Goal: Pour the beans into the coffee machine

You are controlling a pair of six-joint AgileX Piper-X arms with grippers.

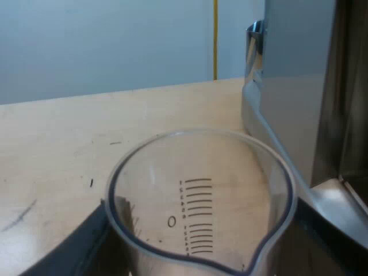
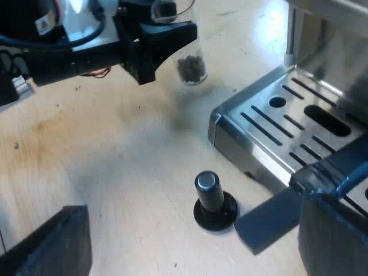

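My left gripper (image 1: 201, 244) is shut on the clear measuring glass (image 1: 195, 190), one dark finger on each side of its printed scale. In the right wrist view the left gripper (image 2: 155, 40) holds the glass (image 2: 190, 54) upright above the wooden table, beside the espresso machine's drip tray (image 2: 299, 121). Dark coffee beans (image 2: 191, 68) lie in the bottom of the glass. My right gripper (image 2: 192, 250) is open over the table, with nothing held between its fingers.
A tamper with a black knob (image 2: 211, 201) stands on the table (image 2: 115, 172) close to the drip tray's corner, under my right gripper. The machine's metal body (image 1: 293, 92) rises right next to the glass.
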